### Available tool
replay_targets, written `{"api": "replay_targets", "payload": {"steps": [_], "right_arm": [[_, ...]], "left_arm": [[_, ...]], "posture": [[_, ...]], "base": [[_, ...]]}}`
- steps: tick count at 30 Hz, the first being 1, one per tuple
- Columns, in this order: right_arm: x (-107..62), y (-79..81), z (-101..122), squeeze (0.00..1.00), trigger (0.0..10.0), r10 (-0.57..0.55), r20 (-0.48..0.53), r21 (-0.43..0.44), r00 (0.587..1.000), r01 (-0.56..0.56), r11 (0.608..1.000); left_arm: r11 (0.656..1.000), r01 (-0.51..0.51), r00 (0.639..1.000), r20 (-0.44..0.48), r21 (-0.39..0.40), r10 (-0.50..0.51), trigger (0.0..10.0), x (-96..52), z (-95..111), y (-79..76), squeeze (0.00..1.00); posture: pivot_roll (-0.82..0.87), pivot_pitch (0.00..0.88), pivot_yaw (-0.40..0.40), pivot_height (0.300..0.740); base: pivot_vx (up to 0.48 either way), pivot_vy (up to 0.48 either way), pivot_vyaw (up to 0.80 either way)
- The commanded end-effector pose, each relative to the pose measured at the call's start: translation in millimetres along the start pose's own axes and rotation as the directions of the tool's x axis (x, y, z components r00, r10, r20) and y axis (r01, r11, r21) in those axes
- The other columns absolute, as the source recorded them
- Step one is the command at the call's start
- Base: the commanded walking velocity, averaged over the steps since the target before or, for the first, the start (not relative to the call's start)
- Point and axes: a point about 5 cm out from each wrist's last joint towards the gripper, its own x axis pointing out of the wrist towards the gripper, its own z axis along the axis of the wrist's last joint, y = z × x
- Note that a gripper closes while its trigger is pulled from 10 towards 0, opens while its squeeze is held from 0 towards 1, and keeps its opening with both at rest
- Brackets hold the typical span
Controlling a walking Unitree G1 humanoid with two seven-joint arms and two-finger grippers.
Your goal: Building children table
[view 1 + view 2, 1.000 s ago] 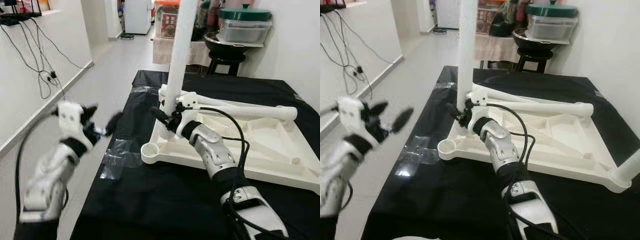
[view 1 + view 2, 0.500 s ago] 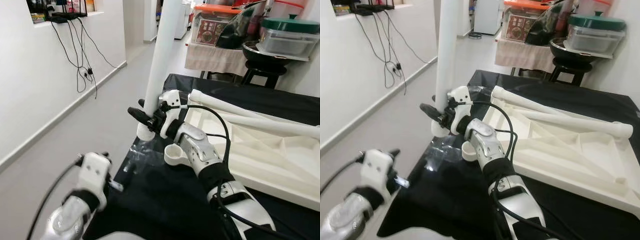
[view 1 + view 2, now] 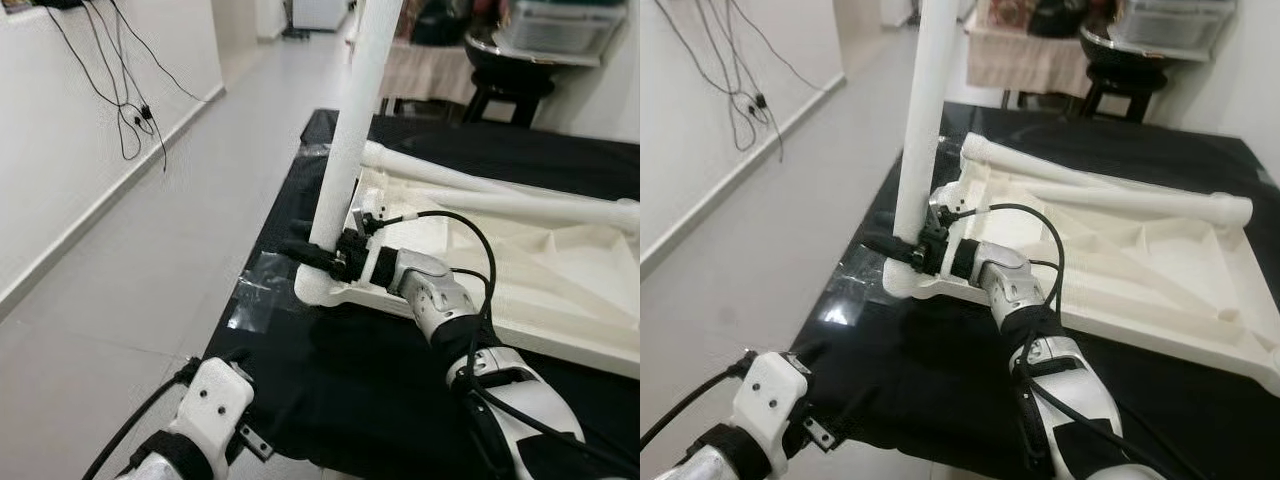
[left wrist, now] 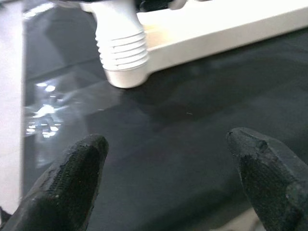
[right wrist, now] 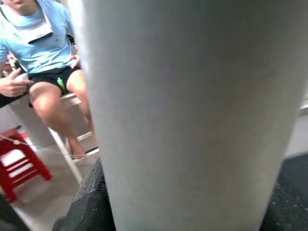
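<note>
Gripping the upright white table leg [image 3: 352,140], the right gripper [image 3: 318,253] holds it at the upturned tabletop's [image 3: 520,270] corner socket. The left gripper [image 4: 168,178] hangs wide open over the black cloth [image 3: 370,380].

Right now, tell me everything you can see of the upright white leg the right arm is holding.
The upright leg is a smooth white tube, plastic by its look, leaning slightly. Its foot sits in the near-left corner socket of the upturned white tabletop on the black cloth. The right end effector grips it low down.
</note>
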Motion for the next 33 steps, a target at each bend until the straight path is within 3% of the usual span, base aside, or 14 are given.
{"api": "replay_targets", "payload": {"steps": [1,13,22,26,33], "right_arm": [[1.6,0.0,4.5,0.0,10.0,0.029,0.013,0.001,1.0,-0.029,1.0],[5.2,-2.3,14.0,0.0,10.0,0.059,0.009,-0.037,0.998,-0.059,0.998],[3.0,-2.6,16.4,0.0,10.0,0.091,-0.033,-0.079,0.995,-0.094,0.992],[3.4,3.3,7.2,0.0,10.0,0.117,-0.135,-0.242,0.984,-0.147,0.959],[0.0,10.2,-7.2,0.0,10.0,0.165,-0.261,-0.32,0.951,-0.246,0.915]], "left_arm": [[1.0,0.012,1.0,-0.023,0.01,-0.011,10.0,-4.1,0.6,-3.6,0.0],[0.999,0.052,0.998,-0.039,0.005,-0.052,10.0,-21.0,11.6,-15.9,0.0],[0.999,0.054,0.998,-0.036,0.004,-0.054,10.0,-24.3,10.8,-17.1,0.0],[0.999,0.055,0.998,-0.034,0.003,-0.054,10.0,-24.9,10.7,-18.0,0.0],[0.998,0.059,0.998,-0.032,-0.001,-0.059,10.0,-23.5,11.3,-18.6,0.0]], "posture": [[0.17,0.318,-0.01,0.74],[0.19,0.374,0.001,0.74],[0.2,0.388,-0.001,0.74],[0.2,0.399,-0.004,0.74],[0.2,0.404,-0.006,0.74]], "base": [[0.0,0.0,0.0],[0.0,0.0,0.0],[0.0,0.0,0.0],[0.0,0.0,0.0],[0.0,0.0,0.0]]}}
